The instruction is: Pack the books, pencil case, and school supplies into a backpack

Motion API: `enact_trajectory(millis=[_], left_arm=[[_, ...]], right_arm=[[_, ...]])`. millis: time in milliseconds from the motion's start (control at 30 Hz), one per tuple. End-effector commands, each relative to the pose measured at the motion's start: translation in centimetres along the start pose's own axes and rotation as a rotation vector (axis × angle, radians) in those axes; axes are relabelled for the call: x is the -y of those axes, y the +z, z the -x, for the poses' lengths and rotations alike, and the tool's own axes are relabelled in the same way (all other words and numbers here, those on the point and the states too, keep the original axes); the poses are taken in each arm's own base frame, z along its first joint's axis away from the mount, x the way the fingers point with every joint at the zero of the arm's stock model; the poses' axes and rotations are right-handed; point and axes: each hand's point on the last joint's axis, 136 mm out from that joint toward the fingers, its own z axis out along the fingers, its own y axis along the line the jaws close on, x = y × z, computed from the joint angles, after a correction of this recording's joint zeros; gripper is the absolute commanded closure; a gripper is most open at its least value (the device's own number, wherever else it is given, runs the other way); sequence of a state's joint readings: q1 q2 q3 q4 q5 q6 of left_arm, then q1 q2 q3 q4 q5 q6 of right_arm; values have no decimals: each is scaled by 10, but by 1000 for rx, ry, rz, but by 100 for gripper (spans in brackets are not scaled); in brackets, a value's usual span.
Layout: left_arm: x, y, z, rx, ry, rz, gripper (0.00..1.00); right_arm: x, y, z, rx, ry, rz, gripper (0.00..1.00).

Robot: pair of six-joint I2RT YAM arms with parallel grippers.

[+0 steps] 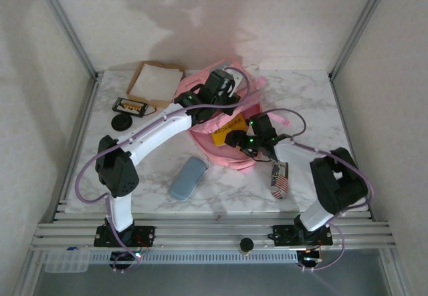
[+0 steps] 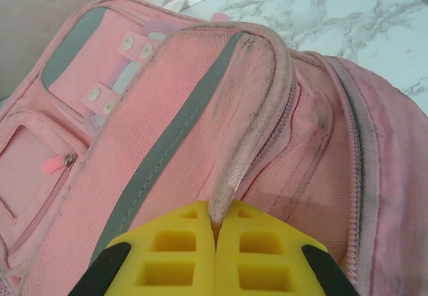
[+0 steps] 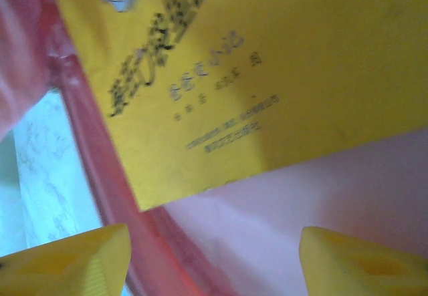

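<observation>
Backpack (image 1: 202, 137) lies at the middle back of the table (image 1: 314, 109), its mouth on the near side toward the right arm. It is soft, limp cloth and will likely sag wherever nothing props it. A stitched rim or zip edge makes a better hold than a loose panel. The left gripper (image 2: 216, 242) has such a hold, its fingers pressed together on the rim of the front flap, seemingly to hold the mouth open.

A yellow book (image 3: 281, 55) sits partway in the mouth, one corner over the pink lining. I judge it thin and light, with a smooth cover that may slip. It would bend if shoved at a corner, so a pinch or push at the middle of its free edge looks safer. The right gripper (image 3: 214, 262) hovers just beside it, jaws wide and holding nothing.

A blue case (image 1: 188, 178) lies on the table near the front, and a flag-printed item (image 1: 279, 179) lies beside the right arm. A tray (image 1: 155, 82) sits at the back left.

The marbled top looks smooth, so things may slide when nudged. White walls and metal posts close in on three sides, leaving little room behind.
</observation>
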State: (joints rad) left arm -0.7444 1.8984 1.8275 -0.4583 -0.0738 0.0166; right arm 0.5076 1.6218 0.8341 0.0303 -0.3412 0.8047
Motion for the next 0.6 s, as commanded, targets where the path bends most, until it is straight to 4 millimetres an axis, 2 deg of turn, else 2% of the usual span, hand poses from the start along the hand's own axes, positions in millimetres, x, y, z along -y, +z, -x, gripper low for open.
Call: enact_trajectory(millis=[0,67,167,233,267,333,400,433,533,567], left_arm=[[5,-20,47,128,-67,-31,100],[9,-19,45,121,-66,-36,100],[16,-18,44,112,-72,-63,100],[19,-18,45,112,-70,-69,100],[20,-18,45,113,-72,-71,100],[23,-19,45,116,-75,-79,100],[23,-18,46,119,-81,-79,100],[23,-17,45,116,-79,-77,100],[21,-17,44,112,-74,-68,100],[21,-17,44,111,-72,-66,100]], right_arm=[[-9,19,21,50,36,30,36],[-24,25,39,83,6,64,38],[-60,15,69,188,-46,178,45],[-79,11,89,262,-86,241,51],[-81,12,97,285,-96,249,52],[-81,18,115,322,-107,243,56],[-80,22,124,333,-116,269,59],[-76,24,128,335,-119,259,59],[-47,19,136,364,-96,131,59],[-49,12,135,377,-119,145,59]])
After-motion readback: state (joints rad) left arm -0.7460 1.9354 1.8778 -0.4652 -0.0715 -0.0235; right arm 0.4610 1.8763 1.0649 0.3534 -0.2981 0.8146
